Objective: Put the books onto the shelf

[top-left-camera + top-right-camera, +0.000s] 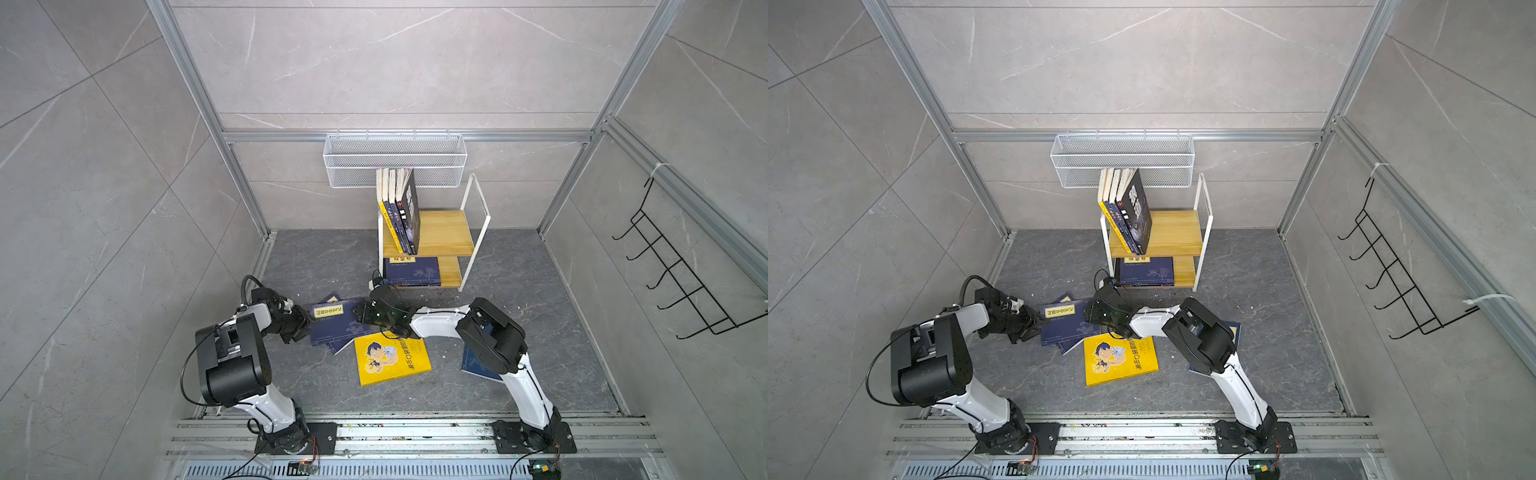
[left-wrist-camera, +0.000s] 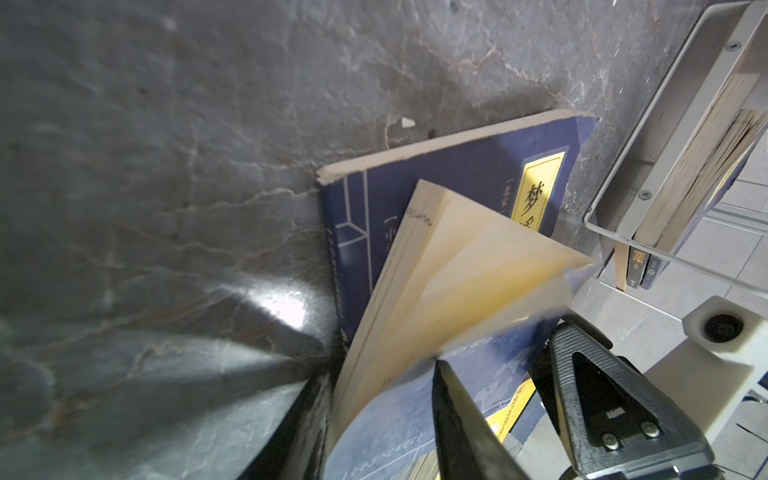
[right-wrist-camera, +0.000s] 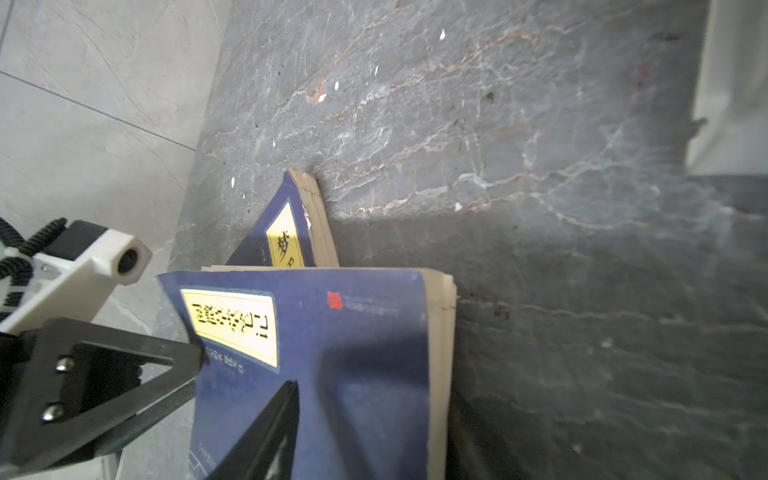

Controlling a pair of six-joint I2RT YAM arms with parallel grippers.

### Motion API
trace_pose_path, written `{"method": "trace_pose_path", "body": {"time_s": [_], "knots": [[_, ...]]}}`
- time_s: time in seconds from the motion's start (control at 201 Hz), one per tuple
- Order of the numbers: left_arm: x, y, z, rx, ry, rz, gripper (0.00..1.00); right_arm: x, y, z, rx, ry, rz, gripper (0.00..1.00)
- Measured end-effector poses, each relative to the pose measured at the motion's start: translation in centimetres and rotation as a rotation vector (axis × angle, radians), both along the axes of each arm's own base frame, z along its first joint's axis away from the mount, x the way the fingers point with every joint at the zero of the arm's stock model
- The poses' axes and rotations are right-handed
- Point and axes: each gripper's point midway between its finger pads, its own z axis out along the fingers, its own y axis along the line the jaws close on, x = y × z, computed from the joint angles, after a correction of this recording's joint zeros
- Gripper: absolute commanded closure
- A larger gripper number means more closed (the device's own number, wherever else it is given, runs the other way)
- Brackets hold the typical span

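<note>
The left pincer (image 2: 505,345) has its jaws apart at the top book's (image 1: 336,328) lifted cover. I cannot tell the right pincer's grip. Lifting by the cover alone could tear it.

Left arm (image 1: 232,365) and right arm (image 1: 492,332) — white links, black joint housings — sit on black bolted plates (image 1: 325,434), low in frame. Black cables (image 1: 243,289) loop off them; ribbed triangular fingers (image 2: 561,374) show silver screws.

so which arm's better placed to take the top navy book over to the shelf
Right, probably. The right gripper sits on the side of the top navy book nearer the shelf; the left gripper is on its far side and would have to reach across.
</note>
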Motion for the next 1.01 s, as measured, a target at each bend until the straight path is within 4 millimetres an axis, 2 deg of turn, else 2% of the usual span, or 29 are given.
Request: {"method": "trace_pose_path", "body": {"time_s": [0.189,0.383,0.548,0.727,0.891,1.011], "knots": [[0.0,0.0,0.0,0.0,0.0,0.0,0.65,0.1,-0.4,-0.2,0.064,0.012,-0.005,0.56],[-0.1,-0.3,-0.1,-0.002,0.001,-0.006,0.66,-0.8,-0.9,0.0,0.105,0.02,0.004,0.6],[0.0,-0.2,0.0,-0.002,-0.004,-0.006,0.68,-1.2,-1.0,2.0,0.15,-0.005,0.017,0.63],[0.2,-0.3,0.0,-0.002,-0.013,-0.008,0.7,-1.2,-0.5,5.3,0.228,-0.054,0.036,0.65],[0.2,-0.3,-0.1,-0.001,-0.015,-0.007,0.73,-1.4,-0.1,5.7,0.253,-0.049,0.038,0.66],[0.2,-0.3,-0.1,-0.001,-0.015,-0.007,0.73,-2.1,0.6,6.0,0.27,-0.035,0.052,0.75]]}}
